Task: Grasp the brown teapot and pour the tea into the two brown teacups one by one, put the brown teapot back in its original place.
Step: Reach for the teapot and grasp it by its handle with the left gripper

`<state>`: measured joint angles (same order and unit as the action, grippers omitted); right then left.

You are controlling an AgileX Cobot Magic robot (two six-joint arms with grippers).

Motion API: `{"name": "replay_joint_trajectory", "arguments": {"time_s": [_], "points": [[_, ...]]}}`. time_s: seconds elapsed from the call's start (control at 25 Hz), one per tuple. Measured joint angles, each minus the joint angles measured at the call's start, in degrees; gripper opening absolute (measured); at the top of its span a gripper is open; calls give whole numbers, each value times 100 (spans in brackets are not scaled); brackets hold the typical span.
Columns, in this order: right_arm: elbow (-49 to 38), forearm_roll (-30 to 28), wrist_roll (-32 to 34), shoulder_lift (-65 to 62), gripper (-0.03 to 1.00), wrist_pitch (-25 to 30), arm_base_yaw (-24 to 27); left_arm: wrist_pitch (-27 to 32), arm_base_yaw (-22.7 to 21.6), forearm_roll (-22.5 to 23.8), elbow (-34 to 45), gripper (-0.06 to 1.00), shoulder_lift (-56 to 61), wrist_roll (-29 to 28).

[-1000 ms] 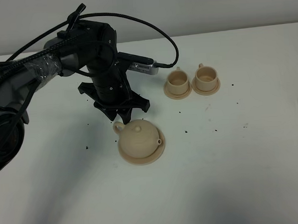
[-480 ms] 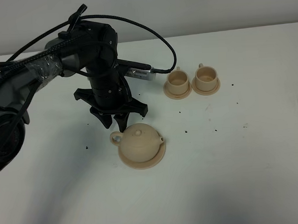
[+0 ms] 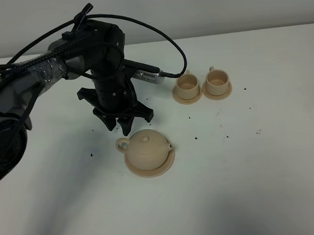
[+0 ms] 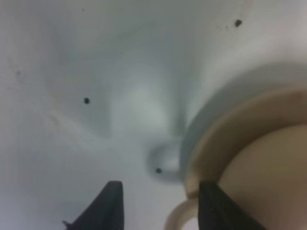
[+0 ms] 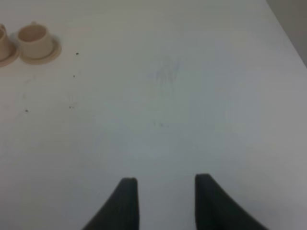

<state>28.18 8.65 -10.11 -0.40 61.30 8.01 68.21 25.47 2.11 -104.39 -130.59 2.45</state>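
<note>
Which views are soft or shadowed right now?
Left wrist: badly out of focus, brown teapot and fingers smeared, grey shadow beside the pot. Exterior high: sharp, soft arm shadow on the table lower left. Right wrist: mildly soft, evenly lit, no glare.

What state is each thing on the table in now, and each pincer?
Teapot: upright on its plate, lid on, not held.
Cup nearer teapot: upright on saucer.
Farther cup: upright on saucer.
Left pincer: open, by the teapot handle, gripping nothing.
Right pincer: open, empty, over the table.
</note>
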Motion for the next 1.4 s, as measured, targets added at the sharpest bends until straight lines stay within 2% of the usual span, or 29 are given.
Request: {"name": "replay_joint_trajectory", "arguments": {"time_s": [0.12, 0.24, 0.32, 0.48, 0.76, 1.0, 1.4], "points": [[0, 0, 0, 0, 31, 0, 0, 0, 0, 196, -298, 41, 57, 559], [0, 0, 0, 0, 31, 0, 0, 0, 0, 144, -496, 41, 303, 1628], [0, 0, 0, 0, 31, 0, 0, 0, 0, -77, -527, 41, 495, 2429], [0, 0, 0, 0, 31, 0, 0, 0, 17, -692, -544, 41, 654, 3318], [0, 0, 0, 0, 31, 0, 0, 0, 37, -702, -391, 41, 654, 3799], [0, 0, -5, 0, 31, 0, 0, 0, 37, -441, -27, 41, 672, 3864], [0, 0, -10, 0, 31, 0, 0, 0, 118, -473, 325, 41, 1067, 4185]]}}
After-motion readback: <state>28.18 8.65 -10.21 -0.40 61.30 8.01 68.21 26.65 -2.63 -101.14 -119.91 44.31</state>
